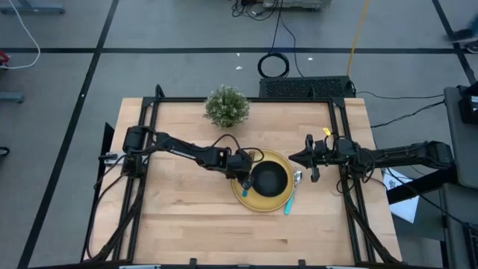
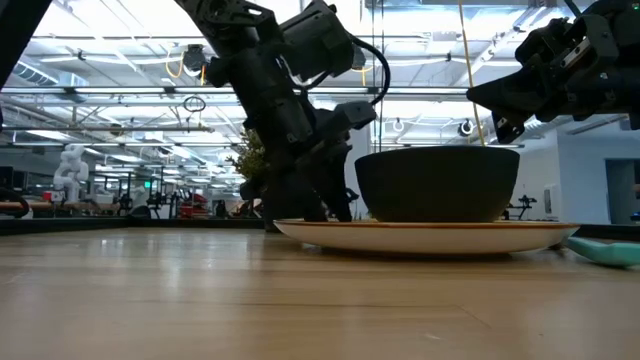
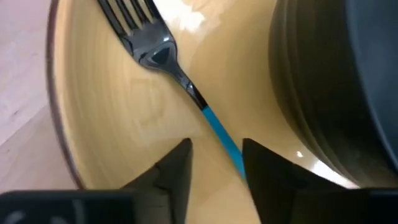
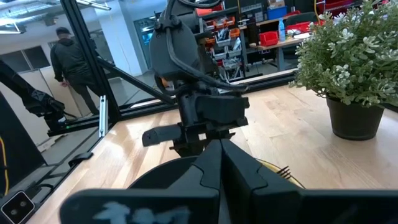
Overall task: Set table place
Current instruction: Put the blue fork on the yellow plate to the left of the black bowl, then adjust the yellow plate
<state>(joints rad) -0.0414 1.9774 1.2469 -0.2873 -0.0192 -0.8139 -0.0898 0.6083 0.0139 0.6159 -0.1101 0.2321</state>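
Observation:
A round yellow plate (image 1: 246, 200) lies on the light-wood table (image 1: 187, 217), with a black bowl (image 1: 269, 179) standing in it. A fork (image 3: 149, 43) with a light-blue handle lies in the plate beside the bowl (image 3: 323, 81). A spoon (image 1: 290, 200) with a light-blue handle lies at the plate's right rim. My left gripper (image 3: 214, 171) is open over the plate's left part, its fingers on either side of the fork's handle (image 3: 221, 134). My right gripper (image 1: 293, 158) is shut and empty, above the table just beyond the plate's far right rim. My left gripper comes at the fork from above, slanting, its fingers across the light-blue handle (image 3: 224, 143). The handle runs through the gap close to one finger (image 3: 267, 168). I cannot tell whether it touches that finger. The fork rests in the plate.
A bushy green potted plant (image 1: 226, 106) stands at the table's far edge. A black frame (image 1: 351, 194) runs along the table's sides. Bare wood lies left of and in front of the plate. A person (image 4: 65, 59) stands in the room beyond the table.

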